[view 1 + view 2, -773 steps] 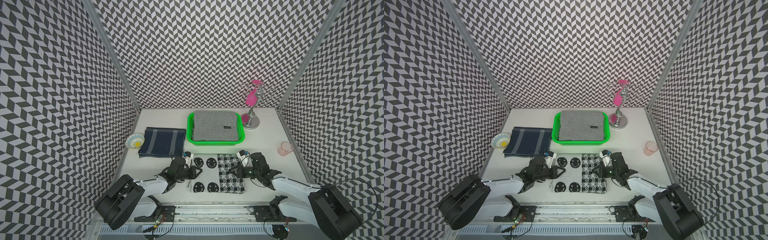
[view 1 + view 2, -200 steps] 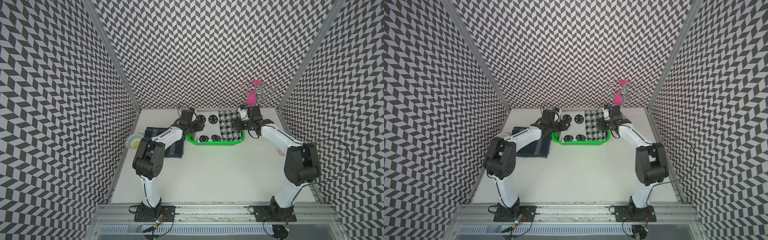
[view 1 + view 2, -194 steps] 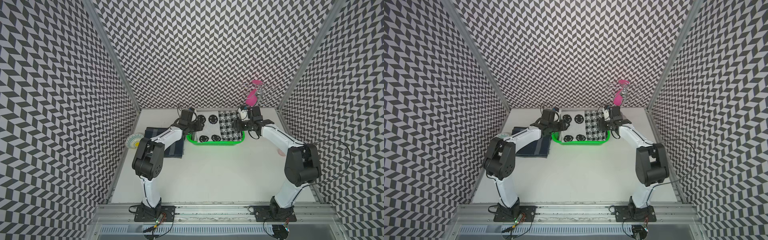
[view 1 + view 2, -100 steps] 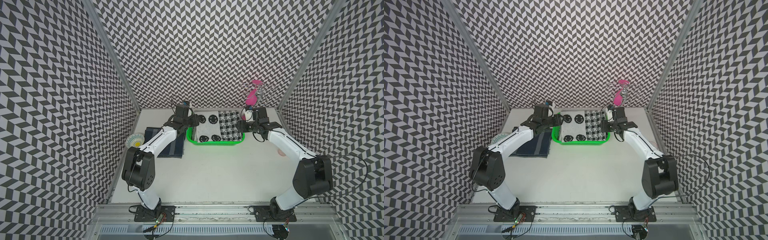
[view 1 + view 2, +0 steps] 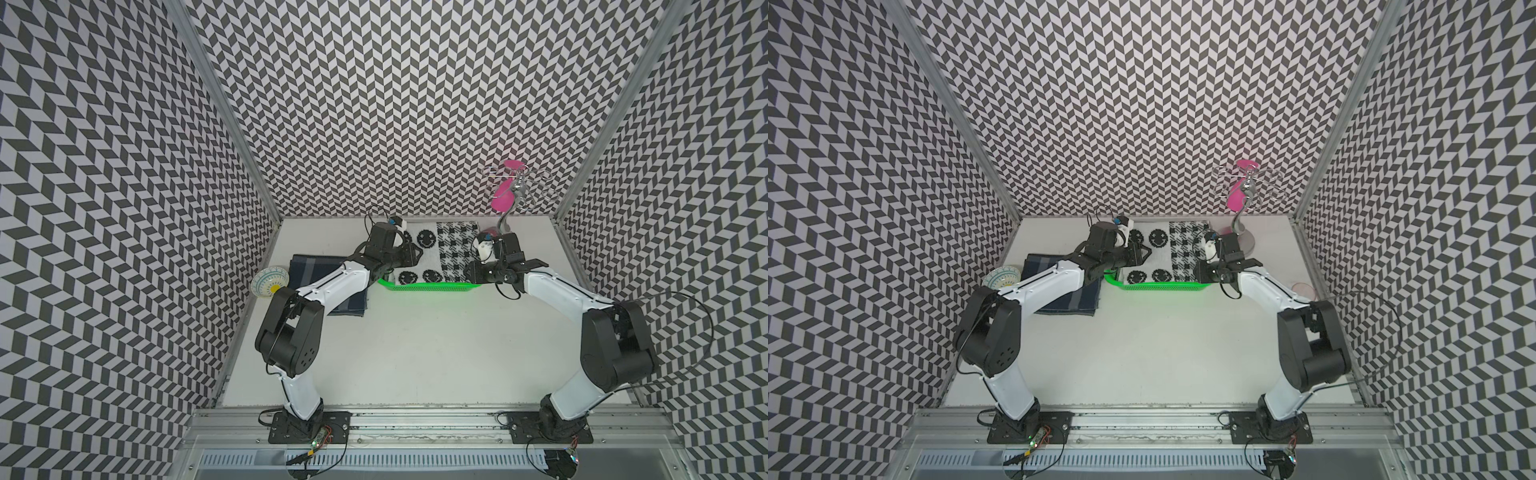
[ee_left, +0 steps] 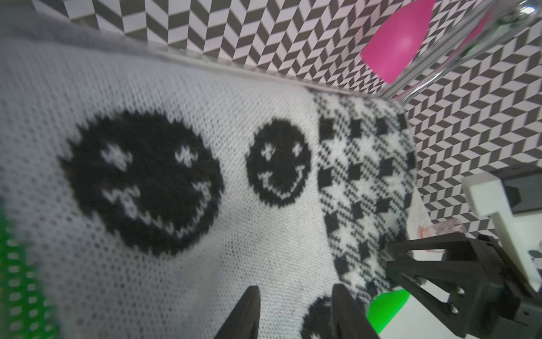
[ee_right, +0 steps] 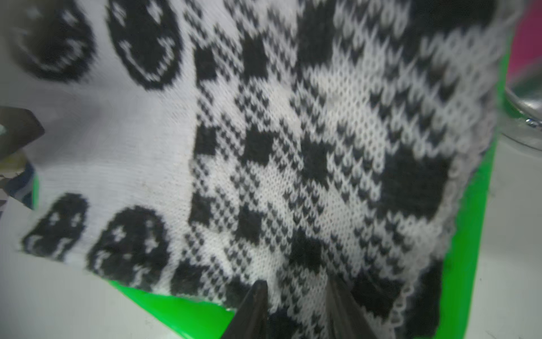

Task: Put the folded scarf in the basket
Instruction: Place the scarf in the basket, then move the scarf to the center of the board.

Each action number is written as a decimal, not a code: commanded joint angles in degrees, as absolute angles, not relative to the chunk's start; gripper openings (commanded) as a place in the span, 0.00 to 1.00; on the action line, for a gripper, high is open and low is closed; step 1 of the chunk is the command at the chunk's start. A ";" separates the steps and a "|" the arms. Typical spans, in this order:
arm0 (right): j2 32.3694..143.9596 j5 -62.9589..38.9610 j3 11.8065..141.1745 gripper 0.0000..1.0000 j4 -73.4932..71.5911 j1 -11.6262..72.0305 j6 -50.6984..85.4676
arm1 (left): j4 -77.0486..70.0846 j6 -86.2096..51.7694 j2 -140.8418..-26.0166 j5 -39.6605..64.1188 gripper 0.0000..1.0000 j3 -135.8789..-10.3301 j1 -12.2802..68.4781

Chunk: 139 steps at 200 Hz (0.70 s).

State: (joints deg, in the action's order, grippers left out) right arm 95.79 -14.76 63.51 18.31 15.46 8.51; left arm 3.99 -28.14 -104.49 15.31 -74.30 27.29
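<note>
Scarf [image 5: 432,257] fills basket [image 5: 428,286]; navy cloth [image 5: 307,266], bowl [image 5: 270,281] beside.

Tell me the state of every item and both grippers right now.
smiley scarf, folded, lying in the basket.
basket, upright, holding the scarf.
left gripper, jaws apart, holding nothing.
right gripper, jaws apart, holding nothing.
navy cloth, folded flat on the table.
bowl, upright beside the navy cloth.
pink cup, standing on the table at the right.

White table [image 5: 415,332]: green basket [image 5: 432,286], navy cloth [image 5: 309,266], bowl [image 5: 269,281], metal stand [image 5: 1246,243]
</note>
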 commanded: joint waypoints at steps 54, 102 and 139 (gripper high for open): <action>95.41 -14.43 63.75 0.34 15.82 15.25 8.00 | 5.04 -26.65 -104.26 13.71 0.42 -73.57 22.86; 89.47 -15.98 64.78 0.37 17.78 15.72 8.97 | 9.80 -25.93 -94.01 10.53 0.48 -73.27 21.67; 83.20 -17.72 62.85 0.41 18.63 16.69 9.57 | 7.63 -28.55 -83.69 6.61 0.50 -61.51 16.31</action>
State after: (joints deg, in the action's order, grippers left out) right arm 87.96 -15.84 63.20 18.85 15.90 8.88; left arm 7.14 -27.22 -88.47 10.94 -68.16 19.73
